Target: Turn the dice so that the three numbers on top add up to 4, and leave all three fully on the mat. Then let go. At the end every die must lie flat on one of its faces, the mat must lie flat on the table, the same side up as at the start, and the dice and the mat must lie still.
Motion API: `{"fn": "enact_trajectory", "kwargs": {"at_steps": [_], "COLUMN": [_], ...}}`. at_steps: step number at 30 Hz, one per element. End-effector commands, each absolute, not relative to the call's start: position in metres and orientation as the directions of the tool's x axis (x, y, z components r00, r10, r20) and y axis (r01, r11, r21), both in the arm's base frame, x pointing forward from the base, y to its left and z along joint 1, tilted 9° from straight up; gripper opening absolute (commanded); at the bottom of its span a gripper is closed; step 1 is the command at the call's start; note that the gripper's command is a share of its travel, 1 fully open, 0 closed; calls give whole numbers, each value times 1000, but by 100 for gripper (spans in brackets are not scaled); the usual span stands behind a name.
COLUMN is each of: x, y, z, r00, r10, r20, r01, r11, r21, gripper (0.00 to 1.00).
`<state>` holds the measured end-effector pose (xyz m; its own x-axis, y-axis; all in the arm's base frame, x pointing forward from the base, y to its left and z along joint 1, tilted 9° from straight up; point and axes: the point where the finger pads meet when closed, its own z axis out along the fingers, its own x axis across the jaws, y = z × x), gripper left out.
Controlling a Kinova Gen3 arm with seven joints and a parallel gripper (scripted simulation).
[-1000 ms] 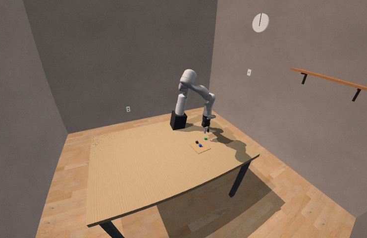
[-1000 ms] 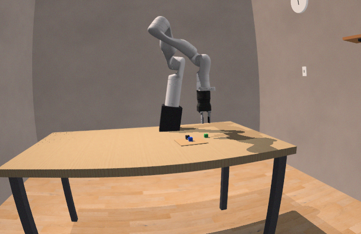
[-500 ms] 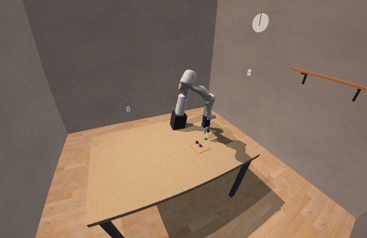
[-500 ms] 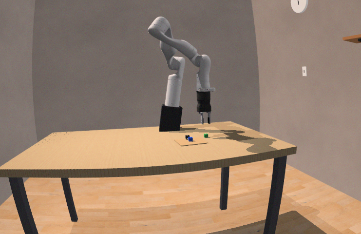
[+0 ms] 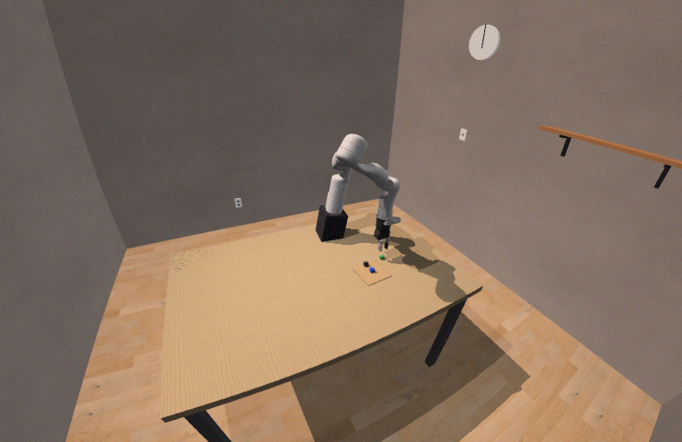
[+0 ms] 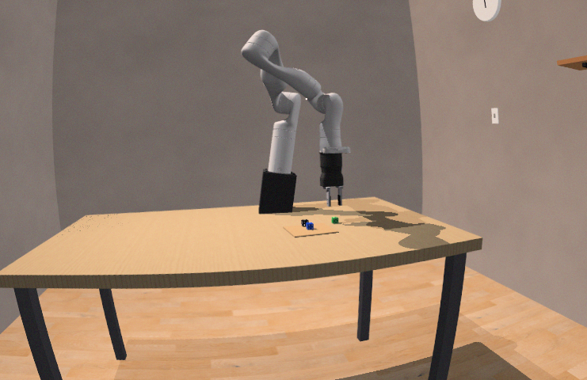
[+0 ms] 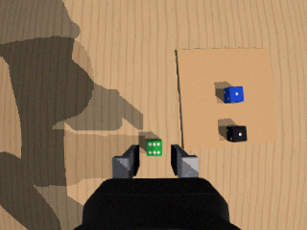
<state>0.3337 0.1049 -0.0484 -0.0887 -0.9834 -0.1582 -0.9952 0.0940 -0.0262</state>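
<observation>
Above the tabletop, the hand is hanging with its fingers spread and gripping nothing, lined up over the green die, which is lying off the mat just beside its edge, showing what looks like six pips. The blue die and black die are sitting on the mat, each showing one. Judging by that, the green one is needing a descent, a pinch, a turn to two and a move onto the mat. The arm is arching over, wrist pointing straight down.
</observation>
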Motion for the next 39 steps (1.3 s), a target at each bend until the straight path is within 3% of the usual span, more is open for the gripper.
{"fn": "enact_trajectory", "kwargs": {"at_steps": [1,39], "x": [332,334], "y": [107,111], "z": [-52,-80], "r00": [-87,-87], "r10": [-983,-983], "r20": [-160,-160], "r01": [-996,-996], "r11": [92,92], "r21": [-22,-22], "gripper": [70,70]}}
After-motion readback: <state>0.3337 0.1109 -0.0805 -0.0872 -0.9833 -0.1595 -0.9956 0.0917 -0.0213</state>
